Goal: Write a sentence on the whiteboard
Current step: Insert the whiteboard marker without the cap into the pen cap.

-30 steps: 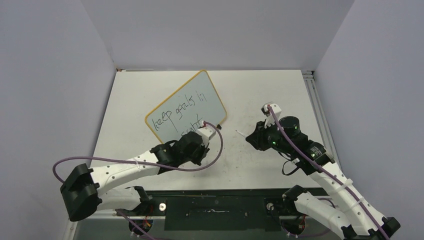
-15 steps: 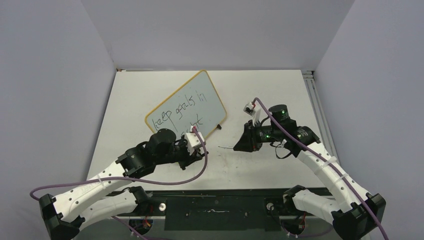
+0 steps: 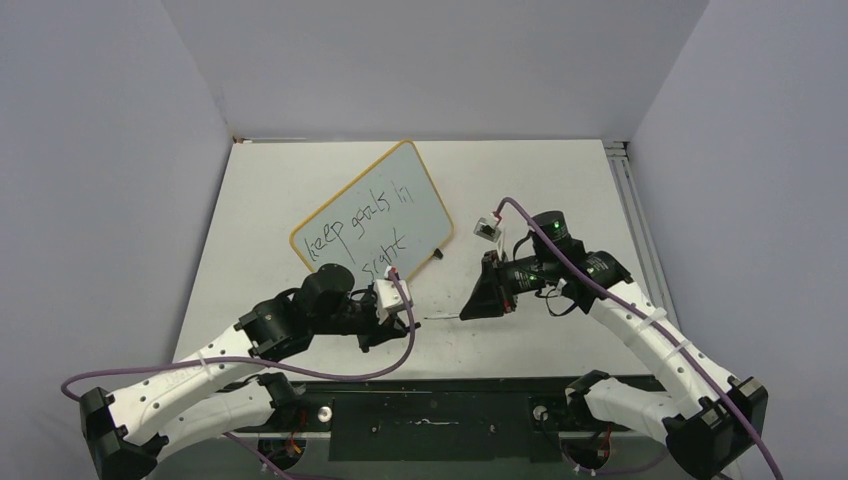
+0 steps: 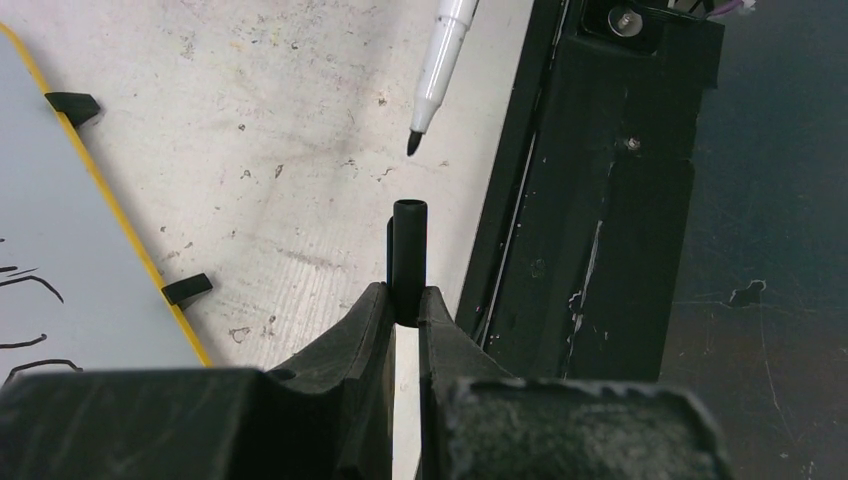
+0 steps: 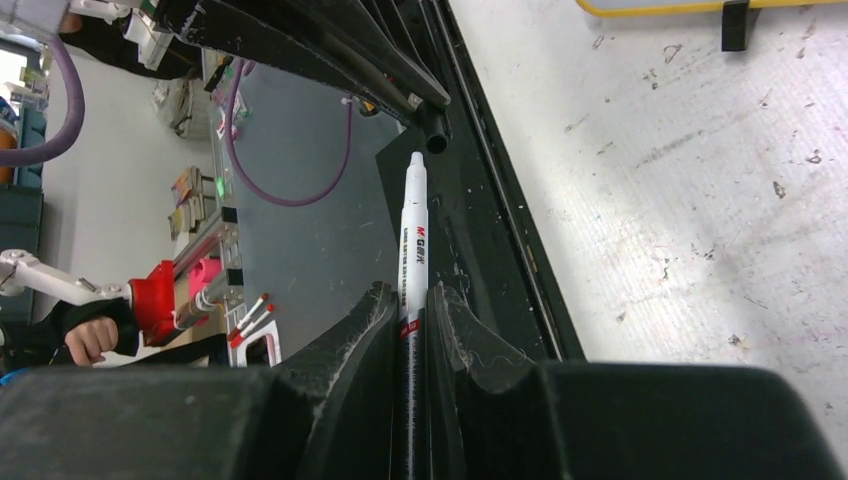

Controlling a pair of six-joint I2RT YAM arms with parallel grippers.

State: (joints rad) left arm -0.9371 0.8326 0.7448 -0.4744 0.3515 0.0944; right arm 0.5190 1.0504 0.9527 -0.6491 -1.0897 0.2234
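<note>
Flat, pale grey-white whiteboard with rounded corners and a thin yellow rim [image 3: 425,220]: you will find it lying askew on the scuffed, speckled white tabletop [image 3: 540,180], left of centre. The thin black handwritten sentence [image 3: 360,228] sits on it in two lines (small black feet [image 4: 72,102] jut from the rim). Your left gripper [image 4: 405,305] is clamped on a short black tubular cap [image 4: 409,250], hollow end outward. Your right gripper [image 5: 413,305] pinches a slim white plastic marker [image 5: 412,220]; its black tip is near the cap's mouth, outside it.
</note>
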